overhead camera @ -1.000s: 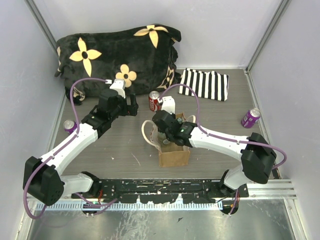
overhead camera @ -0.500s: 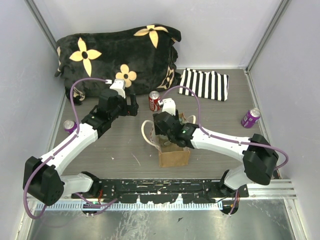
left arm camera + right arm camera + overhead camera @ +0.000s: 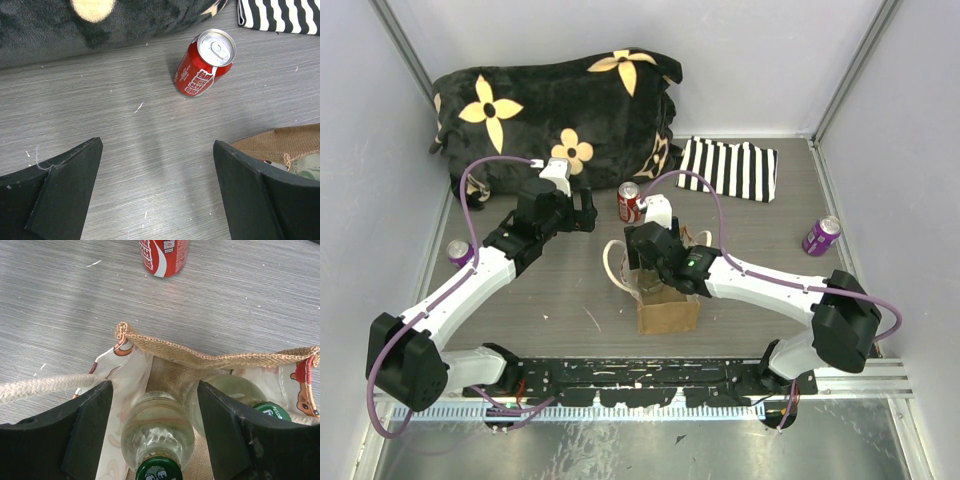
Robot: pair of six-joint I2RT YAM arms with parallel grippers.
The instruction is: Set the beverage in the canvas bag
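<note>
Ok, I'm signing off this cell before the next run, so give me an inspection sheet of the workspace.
Surface: grey wood-grain table, a few pale specks.
Job's things: canvas bag upright at centre, two green-capped bottles inside; red can and purple cans standing outside it.
Clutter: floral blanket, striped cloth.
Grippers: left gripper open over bare table; right gripper open, straddling one bottle.
Cables: purple cables looped along both arms.
Surroundings: pale walls.

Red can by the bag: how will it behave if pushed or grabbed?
The red can stands upright and narrow, so a high push would probably tip it; once down it would likely roll on the smooth table. Its glossy round wall may slip in a loose grip.
</note>
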